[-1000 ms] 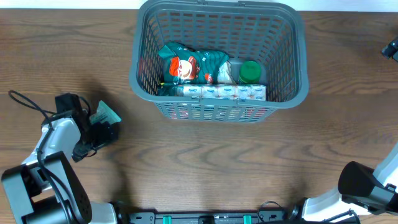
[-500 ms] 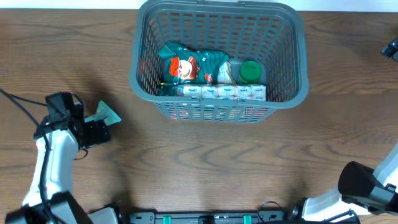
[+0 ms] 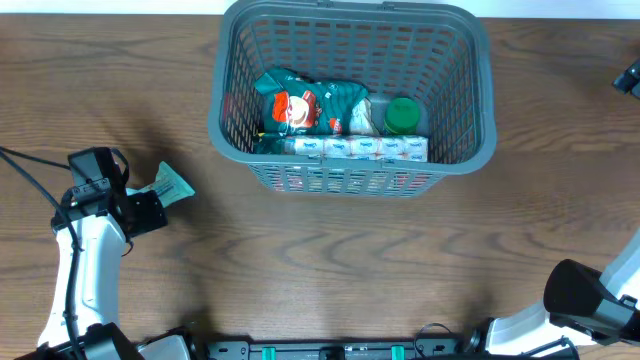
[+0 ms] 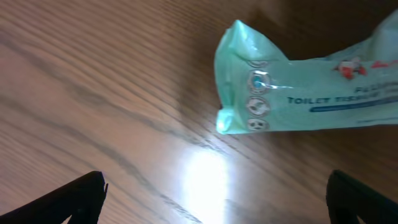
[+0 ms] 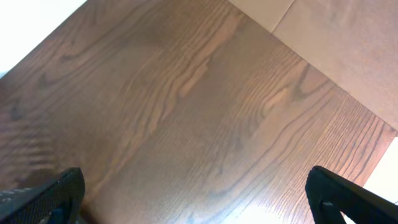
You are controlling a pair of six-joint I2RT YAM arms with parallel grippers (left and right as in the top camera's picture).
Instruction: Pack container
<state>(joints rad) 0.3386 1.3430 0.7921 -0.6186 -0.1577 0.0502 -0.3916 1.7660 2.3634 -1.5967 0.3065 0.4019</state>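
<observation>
The dark grey slotted basket point(image 3: 232, 140) stands at the back middle of the table. In it lie a green snack bag point(image 3: 305, 105), a green-capped bottle point(image 3: 402, 114) and a row of white tissue packs point(image 3: 360, 149). A pale green toilet tissue pack point(image 3: 172, 183) lies on the table at the left; it also shows in the left wrist view point(image 4: 311, 81). My left gripper point(image 3: 150, 207) is open just short of the pack, with bare wood between its fingertips point(image 4: 214, 199). My right gripper point(image 5: 199, 199) is open over bare wood; the overhead view shows only that arm's base.
The right arm's base point(image 3: 590, 300) sits at the front right corner. A black cable point(image 3: 25, 160) runs by the left arm. A dark object point(image 3: 628, 78) sits at the right edge.
My left arm has risen and moved a little to the left, and its gripper now sits a little further from the tissue pack. The pack, the basket and the right arm have not moved.
</observation>
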